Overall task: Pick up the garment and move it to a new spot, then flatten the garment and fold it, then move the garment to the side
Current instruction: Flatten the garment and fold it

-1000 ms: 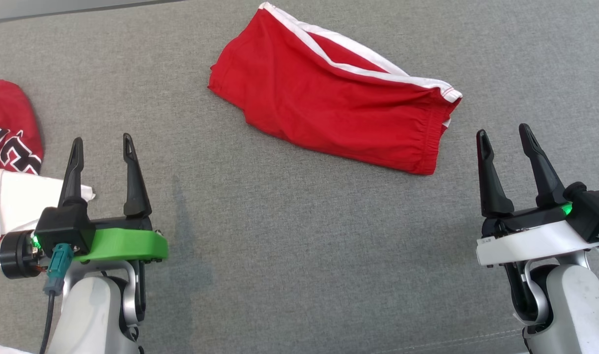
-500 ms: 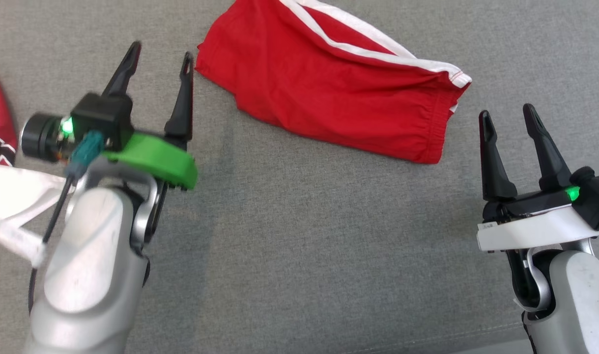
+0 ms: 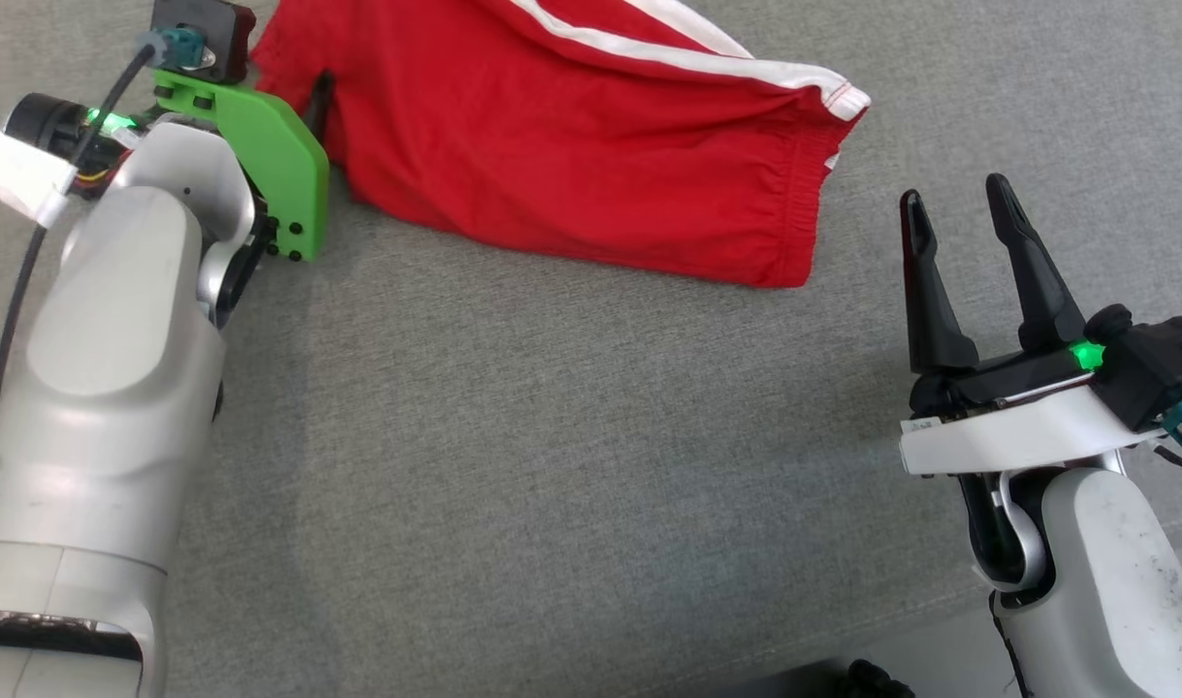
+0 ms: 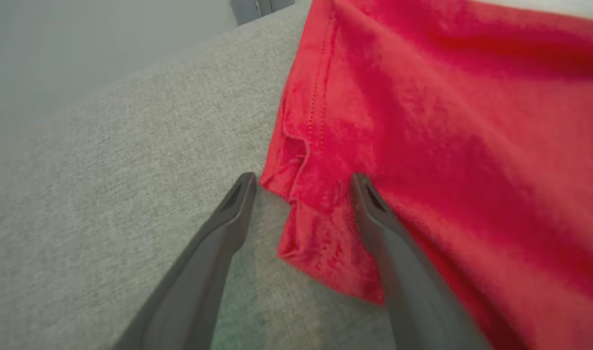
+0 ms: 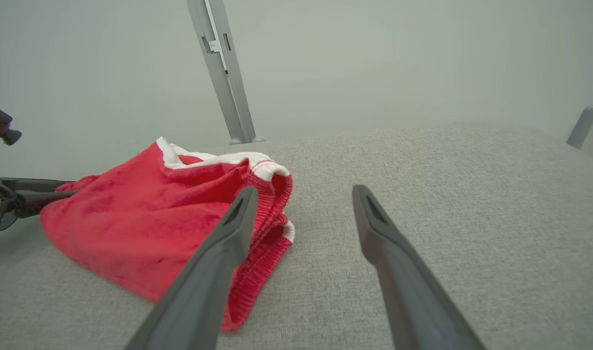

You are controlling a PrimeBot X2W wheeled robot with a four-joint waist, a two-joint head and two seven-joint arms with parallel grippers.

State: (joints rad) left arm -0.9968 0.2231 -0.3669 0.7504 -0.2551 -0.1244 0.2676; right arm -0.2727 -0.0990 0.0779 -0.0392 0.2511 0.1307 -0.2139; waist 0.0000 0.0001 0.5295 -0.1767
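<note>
My left gripper (image 4: 301, 181): fingers wide apart, straddling a hem corner of the red shorts (image 4: 447, 146). My right gripper (image 3: 951, 194): fingers apart, empty.

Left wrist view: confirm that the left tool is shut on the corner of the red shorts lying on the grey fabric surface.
Not right. The left tool is open, not shut: the left wrist view shows its two fingers standing apart, astride the corner of the red shorts, which do lie on the grey fabric surface.

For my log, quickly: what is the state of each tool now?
Left tool: open, astride a corner of the shorts, not gripping.
Right tool: open, empty.
</note>
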